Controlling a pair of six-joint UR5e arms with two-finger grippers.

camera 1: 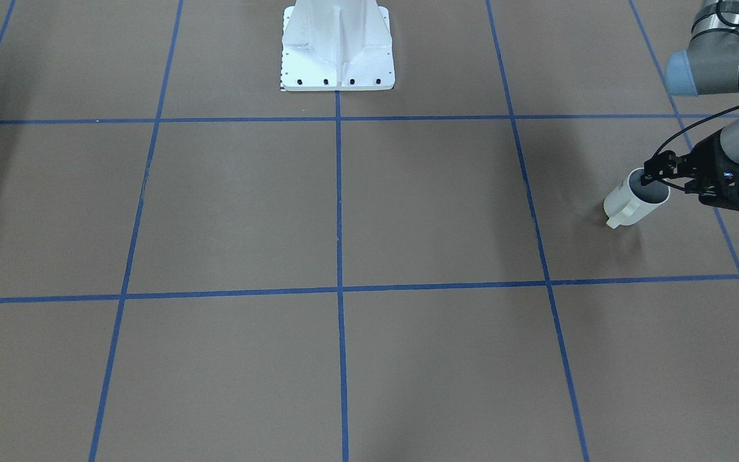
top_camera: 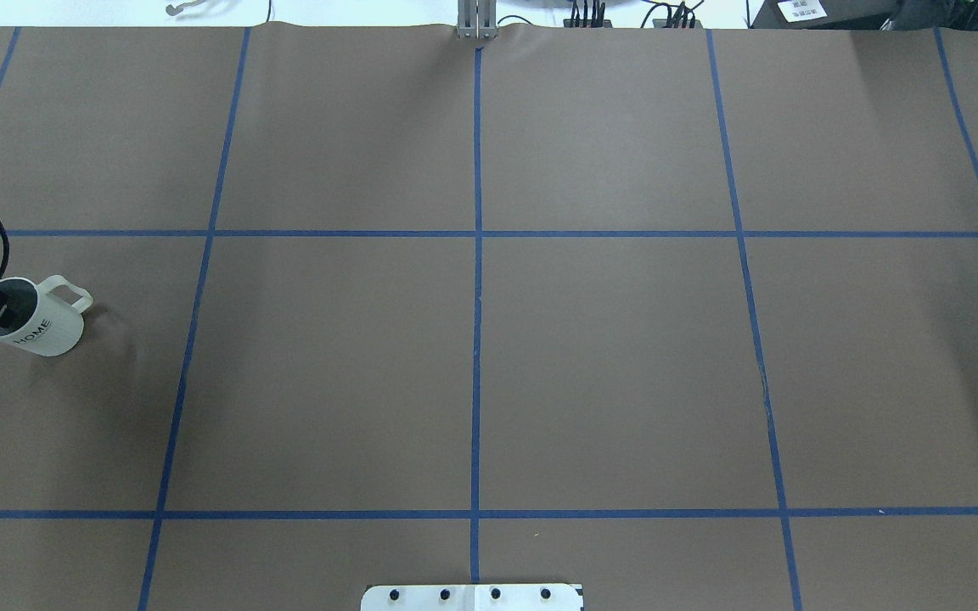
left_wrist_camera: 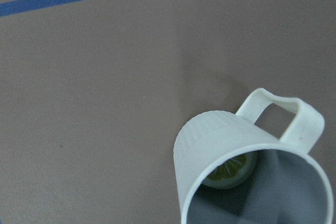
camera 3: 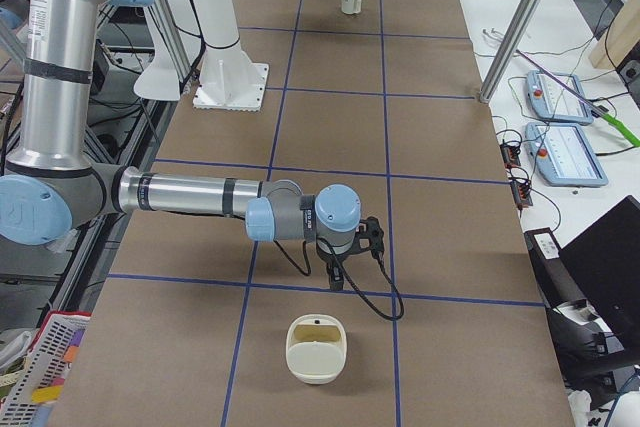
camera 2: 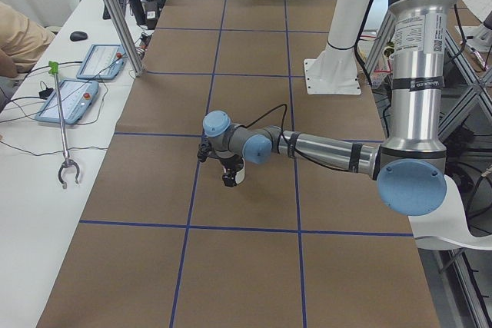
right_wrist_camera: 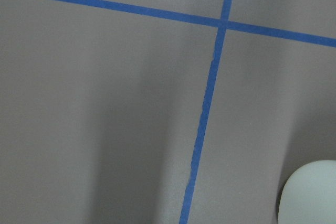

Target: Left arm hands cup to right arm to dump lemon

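Jaws on our left gripper [camera 1: 653, 178] are just starting to close on the rim wall of the cup [camera 1: 629, 202], out at the left end of the table [top_camera: 472, 365]. The lemon [left_wrist_camera: 229, 170] lies at the cup's bottom. Our right gripper [camera 3: 336, 275] hangs well apart, near an off-white container [camera 3: 317, 349], and its jaws stand wide open. With only 1 thin rim grip to come, we judge the cup could swing or slip in transit. Any tilt could spill the lemon before the handover.
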